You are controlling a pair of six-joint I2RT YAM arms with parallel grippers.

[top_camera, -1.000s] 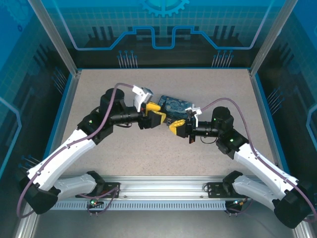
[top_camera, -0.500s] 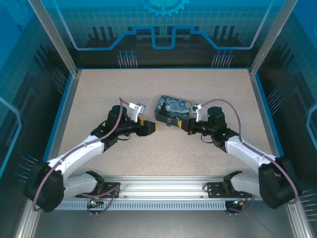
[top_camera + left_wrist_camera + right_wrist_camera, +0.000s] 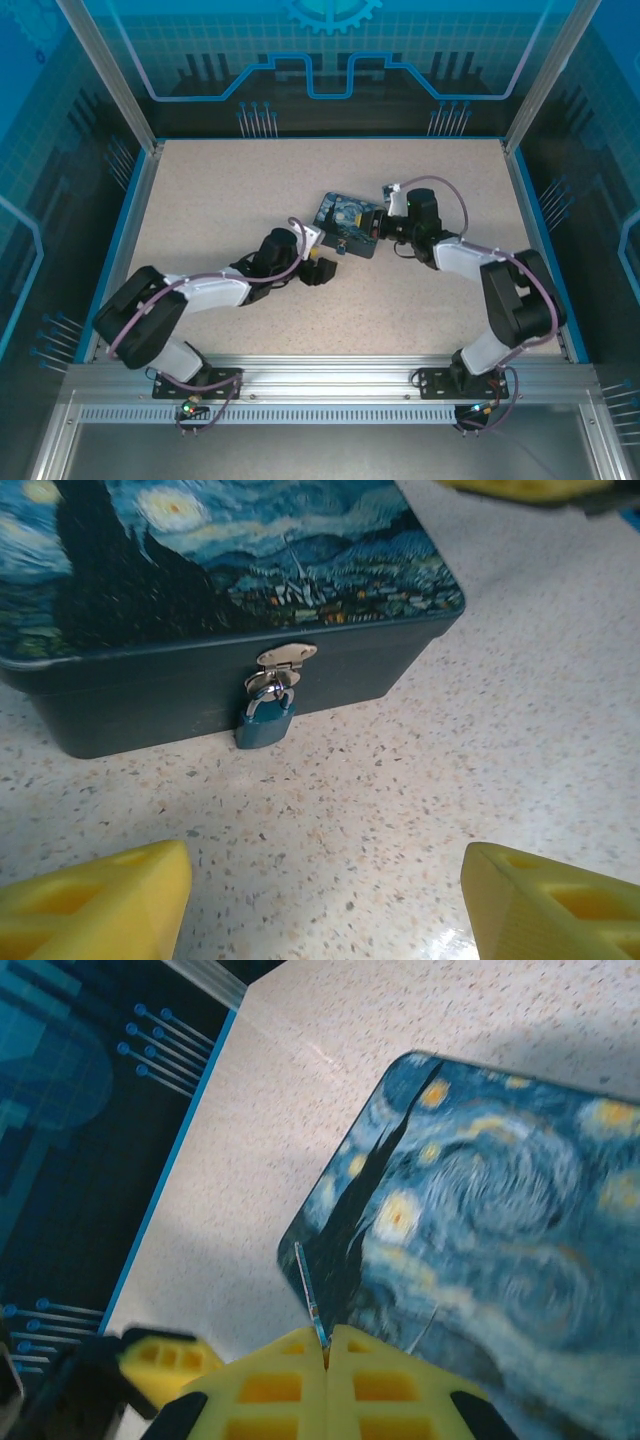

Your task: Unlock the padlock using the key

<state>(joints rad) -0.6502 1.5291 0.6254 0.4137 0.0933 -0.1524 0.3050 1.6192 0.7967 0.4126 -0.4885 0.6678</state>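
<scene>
While right gripper (image 3: pixel 327 1345) pinches sliver-thin key (image 3: pixel 309 1295), blocky teal padlock (image 3: pixel 265 723), speckled table (image 3: pixel 400 810)

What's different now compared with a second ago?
The left gripper drew back from the tin toward the near edge, its arm folding low, and now stands open, facing the padlock. The right gripper swung from the tin's near side to its right end. It stays shut on the key; the tin sits about where it was.
</scene>
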